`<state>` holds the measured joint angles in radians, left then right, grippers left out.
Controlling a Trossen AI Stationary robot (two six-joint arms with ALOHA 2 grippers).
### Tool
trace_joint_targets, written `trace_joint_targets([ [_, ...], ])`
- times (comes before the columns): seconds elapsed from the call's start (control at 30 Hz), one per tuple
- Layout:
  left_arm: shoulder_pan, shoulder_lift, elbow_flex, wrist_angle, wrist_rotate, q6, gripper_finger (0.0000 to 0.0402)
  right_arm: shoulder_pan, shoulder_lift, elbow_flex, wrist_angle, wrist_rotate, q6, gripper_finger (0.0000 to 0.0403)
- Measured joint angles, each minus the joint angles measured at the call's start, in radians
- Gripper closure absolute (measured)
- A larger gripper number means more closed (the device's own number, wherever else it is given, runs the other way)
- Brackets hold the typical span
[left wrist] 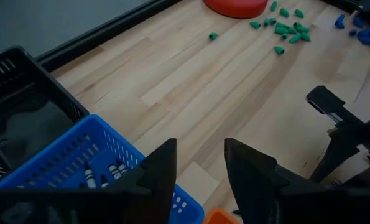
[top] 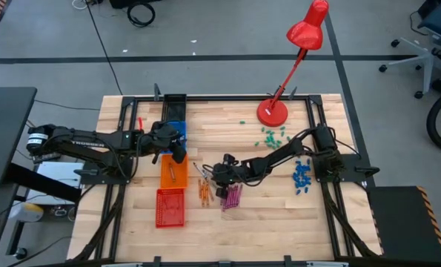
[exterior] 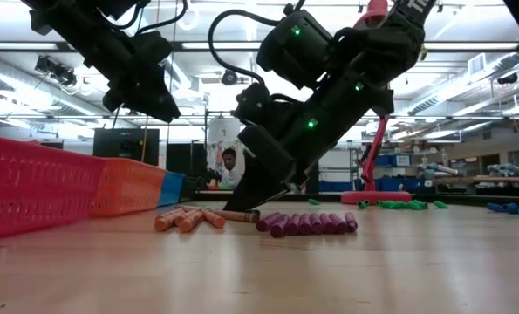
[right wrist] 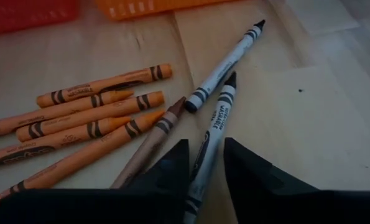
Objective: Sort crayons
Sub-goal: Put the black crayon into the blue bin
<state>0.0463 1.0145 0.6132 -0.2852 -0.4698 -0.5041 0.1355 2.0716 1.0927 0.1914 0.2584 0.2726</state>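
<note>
The right gripper point(right wrist: 204, 163) is lying low on the surface, fingers narrowly parted around a grey crayon point(right wrist: 211, 134). Orange crayons point(right wrist: 79, 127) are lying loose beside it, unsorted. Farther off, the left gripper point(left wrist: 200, 165) is hovering slightly open and empty over the blue basket point(left wrist: 60, 163), which is already holding some crayons.

A row of baskets point(top: 171, 172) stands left of the table's point(top: 279, 222) middle. Loose crayons point(top: 204, 191) lie just right of them, with another group point(top: 232, 196) beside those. The lamp point(top: 273, 112) stands at the far edge, small bits point(top: 273, 136) before it and more point(top: 302, 176) toward the right.
</note>
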Motion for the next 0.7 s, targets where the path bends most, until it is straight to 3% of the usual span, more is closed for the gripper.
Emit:
trace_joint_targets([
  [0.3,0.000,0.000,0.000,0.000,0.000,0.003,0.0253,-0.007,-0.001,0.000,-0.029,-0.008,0.012,0.0364],
  [0.7,0.000,0.000,0.000,-0.001,-0.001,0.049,0.0253,-0.012,-0.036,-0.006,-0.068,0.020,0.002,0.0366],
])
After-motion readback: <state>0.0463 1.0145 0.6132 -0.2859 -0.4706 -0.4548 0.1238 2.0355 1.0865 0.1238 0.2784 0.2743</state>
